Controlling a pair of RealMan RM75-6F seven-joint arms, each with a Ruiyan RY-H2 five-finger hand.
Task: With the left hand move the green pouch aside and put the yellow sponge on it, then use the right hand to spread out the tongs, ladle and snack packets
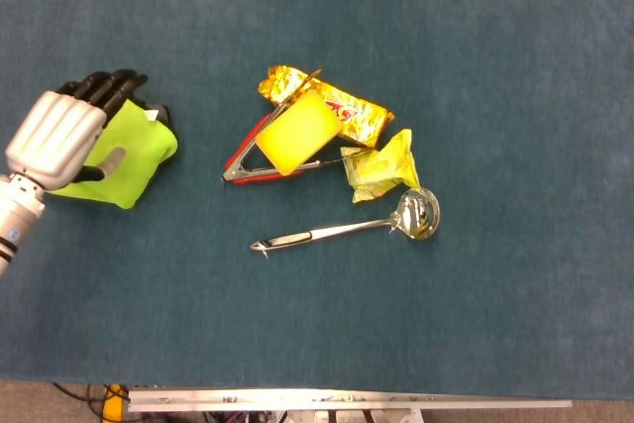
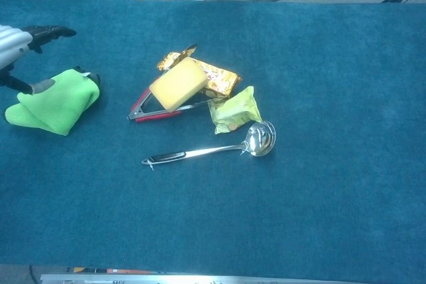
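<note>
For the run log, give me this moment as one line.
left hand: open over pouch | pouch: flat on table, left | sponge: on tongs | ladle: untouched | right hand: not in view

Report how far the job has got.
Done: the bright green fabric pouch lies off to the side, apart from the pile. In hand: the left hand hovers open over it. Left: the yellow rectangular sponge sits on the red-handled metal tongs; the steel ladle and foil snack packets remain bunched.
</note>
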